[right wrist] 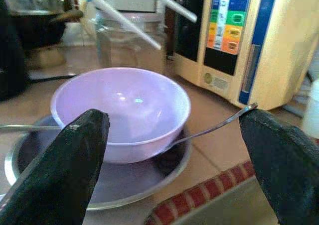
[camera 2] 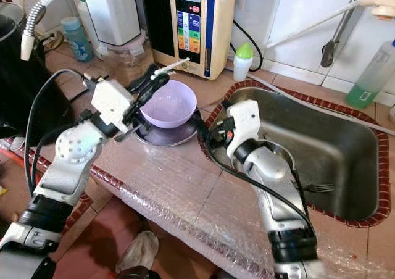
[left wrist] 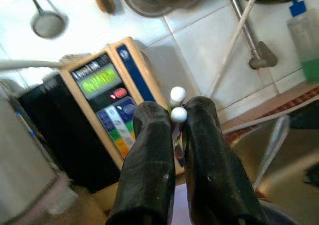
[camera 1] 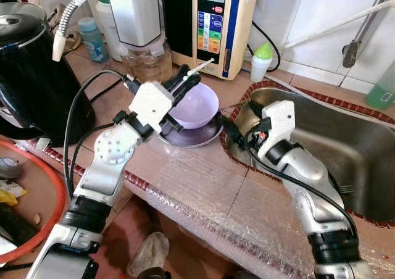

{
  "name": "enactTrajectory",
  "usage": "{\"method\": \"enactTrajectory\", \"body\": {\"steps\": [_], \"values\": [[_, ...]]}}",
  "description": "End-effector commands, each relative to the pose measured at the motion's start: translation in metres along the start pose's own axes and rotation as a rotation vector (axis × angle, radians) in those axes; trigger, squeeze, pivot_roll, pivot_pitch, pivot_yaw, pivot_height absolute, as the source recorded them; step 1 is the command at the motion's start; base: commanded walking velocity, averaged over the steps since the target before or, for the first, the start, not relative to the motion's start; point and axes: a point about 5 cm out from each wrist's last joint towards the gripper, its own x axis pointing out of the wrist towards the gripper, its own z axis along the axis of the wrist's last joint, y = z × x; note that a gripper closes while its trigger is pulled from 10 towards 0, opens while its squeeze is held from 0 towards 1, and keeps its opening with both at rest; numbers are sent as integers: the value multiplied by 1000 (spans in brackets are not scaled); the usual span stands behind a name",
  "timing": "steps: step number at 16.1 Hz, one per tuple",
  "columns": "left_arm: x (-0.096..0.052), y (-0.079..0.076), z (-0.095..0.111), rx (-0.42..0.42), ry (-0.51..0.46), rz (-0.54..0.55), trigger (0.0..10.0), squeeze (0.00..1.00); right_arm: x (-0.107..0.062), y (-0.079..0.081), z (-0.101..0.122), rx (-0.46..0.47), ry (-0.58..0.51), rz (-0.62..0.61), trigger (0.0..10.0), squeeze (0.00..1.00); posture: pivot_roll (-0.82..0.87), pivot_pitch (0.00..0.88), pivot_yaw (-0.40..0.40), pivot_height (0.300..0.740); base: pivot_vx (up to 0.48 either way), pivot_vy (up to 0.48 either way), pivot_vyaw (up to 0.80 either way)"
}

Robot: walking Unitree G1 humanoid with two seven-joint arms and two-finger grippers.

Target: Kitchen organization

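Lilac plastic bowl (camera 1: 196, 104), light and slick-rimmed, sits at twelve o'clock of the wide-open, empty right end effector (right wrist: 174, 150), while the left end effector (left wrist: 177, 135) pinches thin white-tipped sticks (left wrist: 175, 104).

Tiled counter (camera 1: 203, 186) — steel plate (camera 1: 191, 136), kettle (camera 1: 28, 75)

On the tiled counter (camera 1: 185, 168), a lilac bowl (camera 1: 199, 104) sits on a steel plate (camera 1: 192, 135). The left gripper (camera 1: 182, 83) is at the bowl's far-left rim, its fingers closed on thin white-tipped sticks (camera 1: 202, 66) that point toward the beige water machine (camera 1: 213, 23) at the far wall. The right gripper (camera 1: 226, 128) lies at the plate's right edge, beside the steel sink (camera 1: 358, 149). A black kettle (camera 1: 31, 75) stands at the far left.
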Motion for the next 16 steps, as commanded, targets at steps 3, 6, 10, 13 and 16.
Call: {"method": "enactTrajectory", "body": {"steps": [3, 6, 10, 13, 16], "values": [[22, -11, 17, -79, -21, -138, 0, 0, 6, -17, 11, -78, -48, -67, 10000, 0, -89, 0, 31, 740, 0, 0, 0], [24, -23, 15, -86, -7, -198, 0, 0, -2, -19, 2, -49, -10, -55, 10000, 0, -98, 0, 48, 740, 0, 0, 0], [21, -30, 10, -120, 40, -269, 0, 0, -11, -15, -8, -52, 0, -78, 10000, 0, -104, 0, 56, 740, 0, 0, 0], [21, -33, 12, -131, 52, -347, 0, 0, -10, -19, 0, -106, -30, -105, 10000, 0, -109, 0, 59, 740, 0, 0, 0], [19, -40, 12, -134, 82, -452, 0, 0, -7, -30, 7, -181, -51, -161, 10000, 0, -110, 0, 57, 740, 0, 0, 0]]}}
